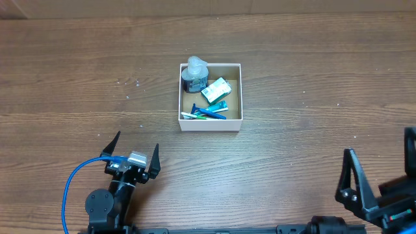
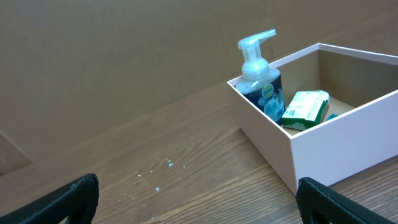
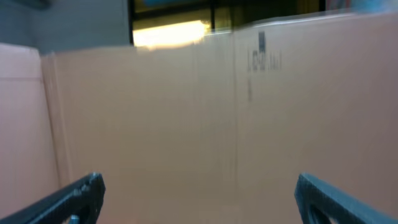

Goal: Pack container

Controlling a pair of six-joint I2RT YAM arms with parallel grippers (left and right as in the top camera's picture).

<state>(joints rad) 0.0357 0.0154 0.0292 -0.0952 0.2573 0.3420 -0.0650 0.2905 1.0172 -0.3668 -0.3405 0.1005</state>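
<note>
The container, a square white-walled box with a brown floor, sits at the table's middle. Inside stand a pump soap bottle, a green and white packet, a blue razor, a white and green toothbrush and a teal tube. In the left wrist view the container is at the right with the bottle and packet inside. My left gripper is open and empty at the front left, well short of the container. My right gripper is open and empty at the front right corner.
A blue cable loops beside the left arm. A cardboard wall fills the right wrist view. Small white specks lie on the wooden table in front of the left gripper.
</note>
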